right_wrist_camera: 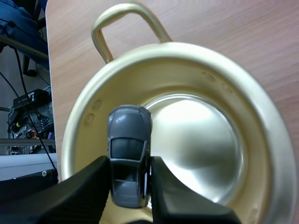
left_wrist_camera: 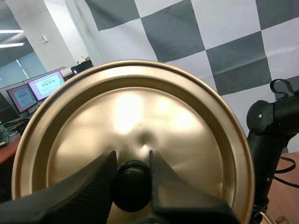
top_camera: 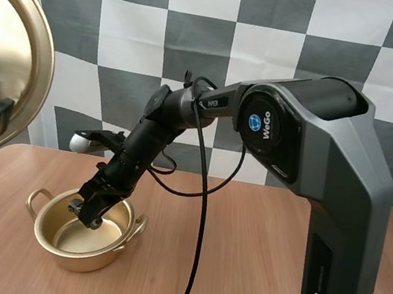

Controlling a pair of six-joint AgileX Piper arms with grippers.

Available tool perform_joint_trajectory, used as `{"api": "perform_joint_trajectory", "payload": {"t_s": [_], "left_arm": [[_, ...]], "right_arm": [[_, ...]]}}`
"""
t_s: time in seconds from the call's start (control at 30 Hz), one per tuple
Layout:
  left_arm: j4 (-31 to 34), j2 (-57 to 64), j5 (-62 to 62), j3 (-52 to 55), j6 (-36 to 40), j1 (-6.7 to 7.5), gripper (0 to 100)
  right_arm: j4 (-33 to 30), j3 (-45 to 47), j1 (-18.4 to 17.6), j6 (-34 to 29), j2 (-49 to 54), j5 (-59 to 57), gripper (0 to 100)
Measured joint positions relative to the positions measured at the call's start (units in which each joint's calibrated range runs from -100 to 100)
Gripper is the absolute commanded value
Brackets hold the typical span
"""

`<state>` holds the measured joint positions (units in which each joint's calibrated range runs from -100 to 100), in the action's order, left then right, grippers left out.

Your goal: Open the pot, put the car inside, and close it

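As the pot (top_camera: 78, 248) stands uncovered on the wooden table (top_camera: 253, 262), the items are entered as seen.

Pot: gold-coloured, round, with two loop handles. Upright on the table's left part. Its inside is bare and shiny.

Car (right_wrist_camera: 129, 154): small and grey, with its roof and windscreen turned towards the right wrist camera. It is pinched by its sides and hangs over the pot's mouth, close to the rim on the side of one handle (right_wrist_camera: 121, 18). It appears to be clear of the pot's floor, though the angle makes this hard to judge.

Right gripper (top_camera: 89, 216): at the end of an arm that slopes down from the right. Its tips sit at the pot's rim, just inside the opening, and both fingers are closed on the car.

Lid (left_wrist_camera: 140, 107): gold, round and tilted on edge. It is held in the air at the high view's left edge, well apart from the pot.

Knob (left_wrist_camera: 132, 184): black and rounded, at the lid's centre.

Left gripper (left_wrist_camera: 132, 156): its two ribbed fingers clamp the knob from either side and carry the lid.
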<state>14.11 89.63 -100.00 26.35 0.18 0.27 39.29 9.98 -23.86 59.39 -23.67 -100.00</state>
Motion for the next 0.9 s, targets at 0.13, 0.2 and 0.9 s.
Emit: {"api": "perform_joint_trajectory", "payload": {"t_s": [0.13,0.2,0.9], "left_arm": [[0.0,0.0,0.0,0.0,-0.24,0.0,0],[0.0,0.0,0.0,0.0,-0.24,0.0,0],[0.0,0.0,0.0,0.0,-0.84,0.0,0]], "right_arm": [[0.19,-0.88,-0.17,0.0,-1.89,0.0,0],[0.18,-1.31,-0.15,0.0,-2.84,0.0,0],[1.09,-1.31,-1.15,-0.99,-6.36,3.9,14]]}}
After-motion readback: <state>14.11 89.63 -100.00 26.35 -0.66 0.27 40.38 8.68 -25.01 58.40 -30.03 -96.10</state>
